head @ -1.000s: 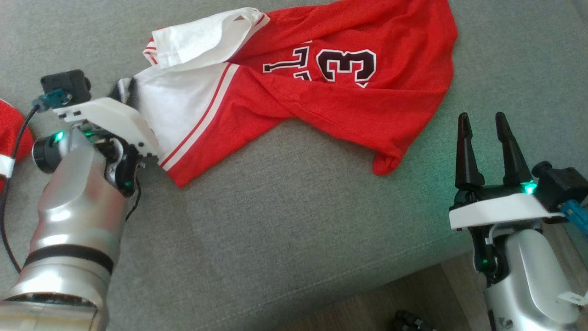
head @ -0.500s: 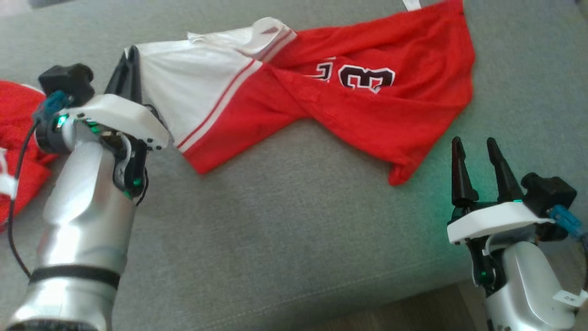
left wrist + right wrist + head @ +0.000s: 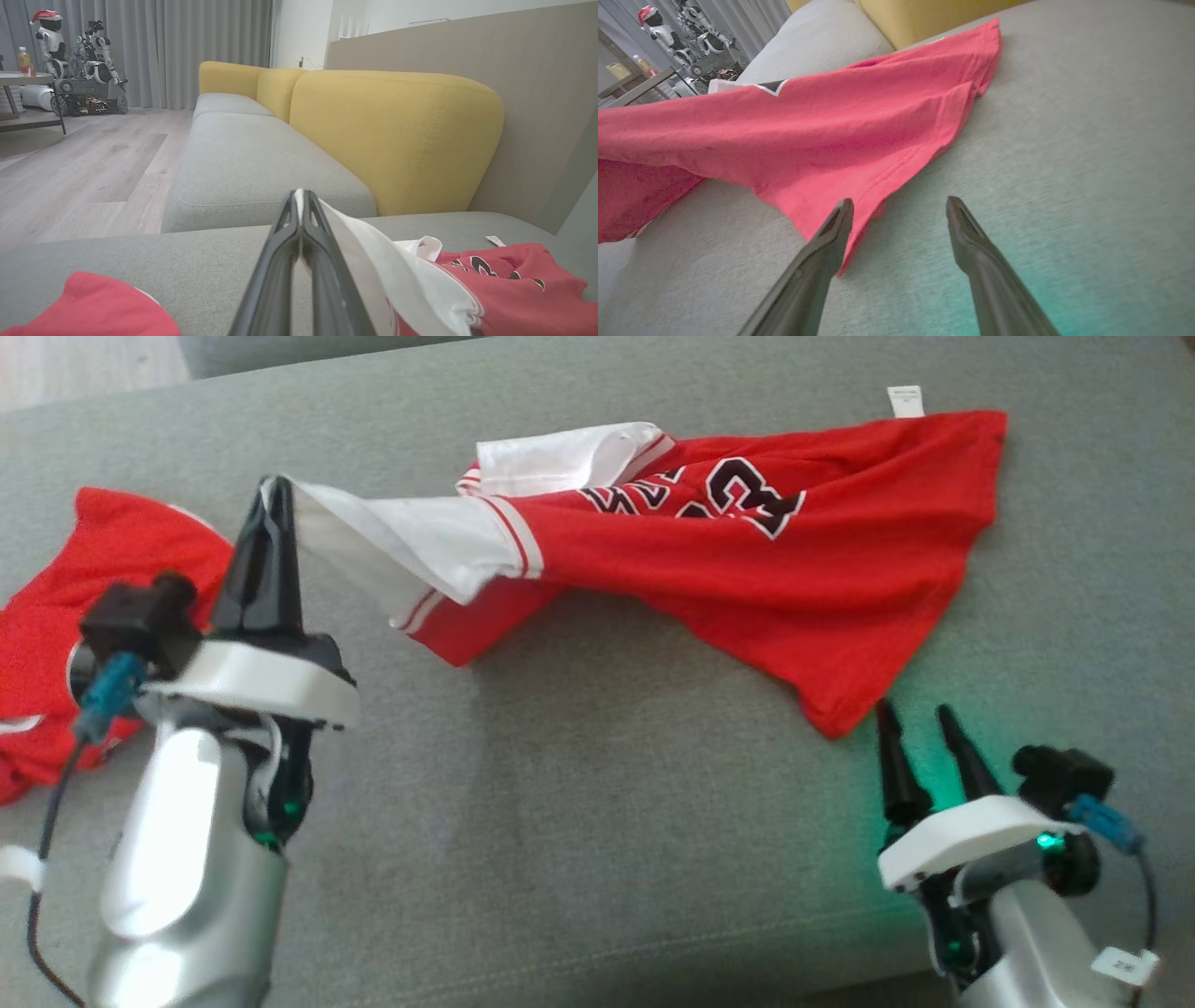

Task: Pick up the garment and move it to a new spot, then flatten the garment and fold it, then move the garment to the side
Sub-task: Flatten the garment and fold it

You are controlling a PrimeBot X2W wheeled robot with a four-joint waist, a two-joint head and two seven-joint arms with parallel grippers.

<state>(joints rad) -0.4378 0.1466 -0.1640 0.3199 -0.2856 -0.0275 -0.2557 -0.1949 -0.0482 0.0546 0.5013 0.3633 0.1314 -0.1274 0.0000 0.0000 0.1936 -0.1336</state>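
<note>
Grey sofa [image 3: 560, 821] seat lies under both my arms, with yellow backrests [image 3: 387, 135] and a wooden floor [image 3: 84, 158] beyond it in the left wrist view. My jersey [image 3: 747, 560], red with a black-and-white number, stretches across the far part of the seat, and a white tag [image 3: 904, 401] sits at its far right corner. My left pincer [image 3: 271, 490] has its fingers pressed together on the edge of the white sleeve [image 3: 392, 537]. That end of the sleeve is drawn up off the cushion to the fingertips, while the rest of the jersey rests on the seat. My right pincer [image 3: 915, 714] stands with its fingers apart and nothing between them, just beside the jersey's near hem corner. From the right wrist view I cannot tell whether one finger touches the hem. Another red cloth [image 3: 103, 551] lies on the seat to the left of my left arm, apart from the jersey.
</note>
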